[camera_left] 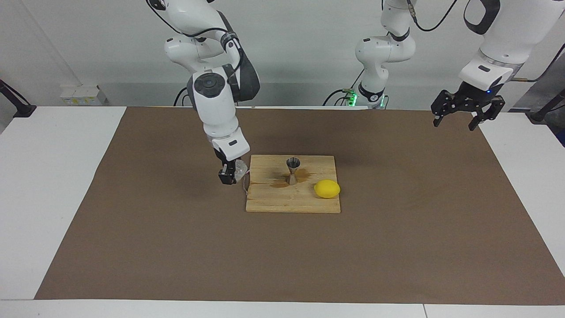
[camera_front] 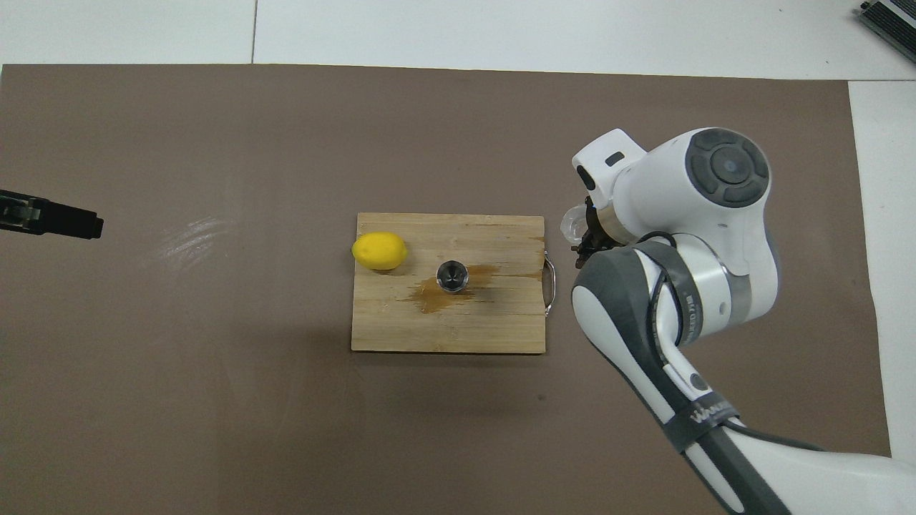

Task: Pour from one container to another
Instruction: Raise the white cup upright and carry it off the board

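The ribbed glass cup [camera_left: 240, 168] is gripped by the right gripper [camera_left: 228, 176], raised over the brown mat [camera_left: 176, 229] just beside the wooden board [camera_left: 293, 201]. The left gripper [camera_left: 459, 119] is held raised and open over the mat's edge, its arm waiting.

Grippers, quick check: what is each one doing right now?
Right gripper: shut on the glass cup, just off the cutting board, toward the right arm's end.
Left gripper: fingers open, empty, waiting over the mat's edge.

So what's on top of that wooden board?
On the wooden board stand a steel jigger and a lemon, with a brown wet stain around the jigger's foot. What is inside the jigger cannot be made out.
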